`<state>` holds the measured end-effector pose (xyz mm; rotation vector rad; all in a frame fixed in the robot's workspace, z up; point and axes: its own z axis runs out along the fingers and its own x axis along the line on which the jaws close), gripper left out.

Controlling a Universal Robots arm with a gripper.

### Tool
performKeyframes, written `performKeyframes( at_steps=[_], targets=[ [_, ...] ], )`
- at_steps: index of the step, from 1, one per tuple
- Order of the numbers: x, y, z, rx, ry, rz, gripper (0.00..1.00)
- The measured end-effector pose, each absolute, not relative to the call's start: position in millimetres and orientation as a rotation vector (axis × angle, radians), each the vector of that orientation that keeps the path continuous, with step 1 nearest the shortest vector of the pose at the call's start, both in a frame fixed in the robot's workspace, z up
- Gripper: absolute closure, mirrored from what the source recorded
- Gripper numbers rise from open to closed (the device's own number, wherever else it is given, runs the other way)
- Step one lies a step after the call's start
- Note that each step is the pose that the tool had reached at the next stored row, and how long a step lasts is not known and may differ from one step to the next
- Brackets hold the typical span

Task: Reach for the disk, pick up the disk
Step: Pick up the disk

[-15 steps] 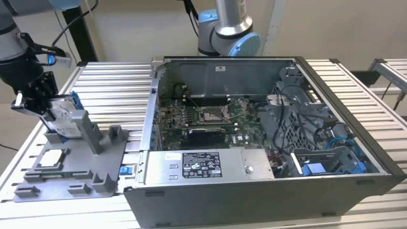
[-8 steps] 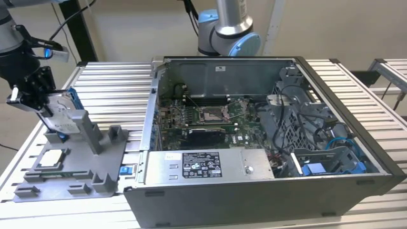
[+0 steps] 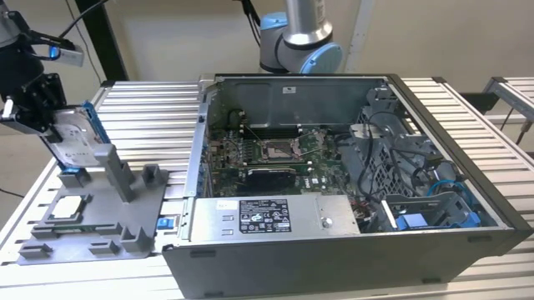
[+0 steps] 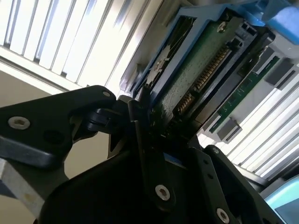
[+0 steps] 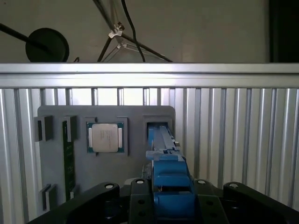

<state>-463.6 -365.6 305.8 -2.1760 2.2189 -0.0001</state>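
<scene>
- One disk [image 3: 74, 139], one chip [image 5: 106, 137], one grey holder tray [image 3: 125, 212] and one open computer case [image 3: 334, 256].
- The tray and case sit on the slatted tabletop [image 3: 150, 103].
- Gripper [image 3: 49, 125] is clamped on the disk's upper end.
- The disk stands on edge over the tray's slot, at the exterior view's left.

No legible print (sticker [image 3: 264, 215] on grey box [image 3: 334, 220] too small)

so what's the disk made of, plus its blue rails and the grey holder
The disk: silvery casing with a dull sheen, likely metal; green circuit board underneath in the second wrist view. Its rails: glossy blue, looks like moulded plastic. The holder: matte grey, probably plastic.
</scene>
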Motion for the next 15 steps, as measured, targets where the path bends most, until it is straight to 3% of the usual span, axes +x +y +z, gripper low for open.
performKeyframes(
  at_steps=[15],
  targets=[
    [-463.6,-365.6,346.4,-2.173,2.217,0.005,1.00]
  ],
)
